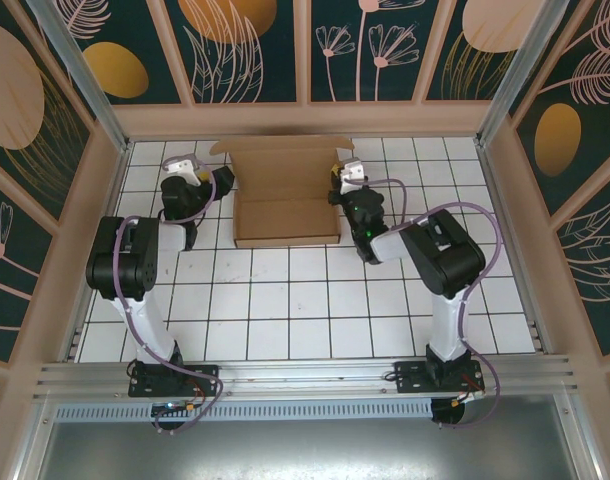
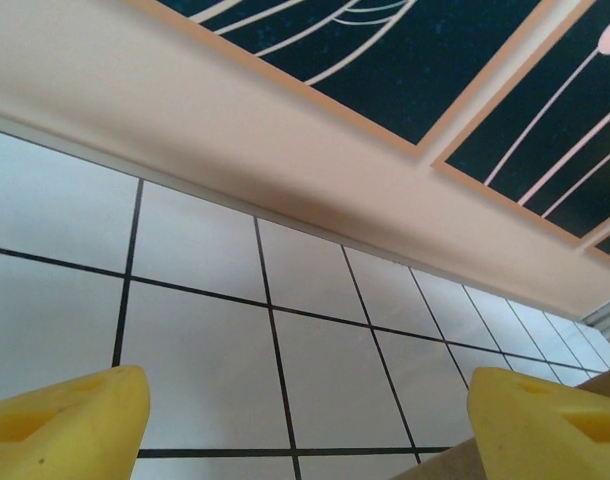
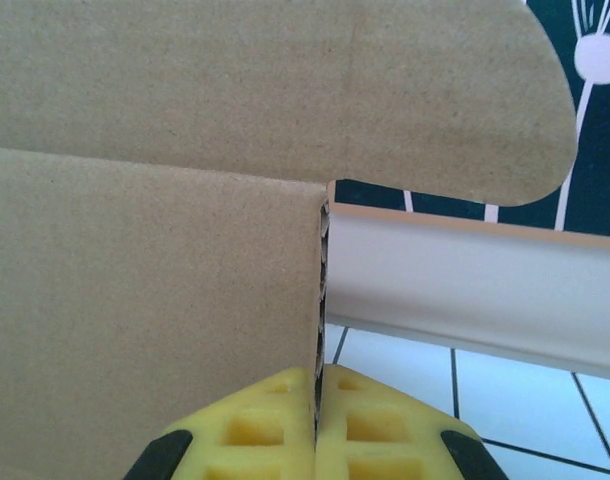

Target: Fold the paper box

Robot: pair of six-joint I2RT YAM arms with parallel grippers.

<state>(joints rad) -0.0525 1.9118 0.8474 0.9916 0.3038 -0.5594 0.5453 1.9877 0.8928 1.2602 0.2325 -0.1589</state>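
The paper box [image 1: 285,195] is plain brown cardboard lying at the back middle of the tiled table, with its rear panel and side flaps raised. My right gripper [image 1: 339,190] is at the box's right side. In the right wrist view its yellow fingers [image 3: 275,430] are shut on the edge of an upright cardboard wall [image 3: 155,300], with a rounded flap above. My left gripper [image 1: 223,180] sits just off the box's left side. It stands open [image 2: 305,425] over bare tile, and a sliver of the box [image 2: 450,468] shows by its right finger [image 2: 545,420].
A low beige wall [image 1: 305,120] runs close behind the box, with patterned dark panels above it. Side walls close in the table at left and right. White tiles [image 1: 305,300] stretch from the box toward the arm bases at the near edge.
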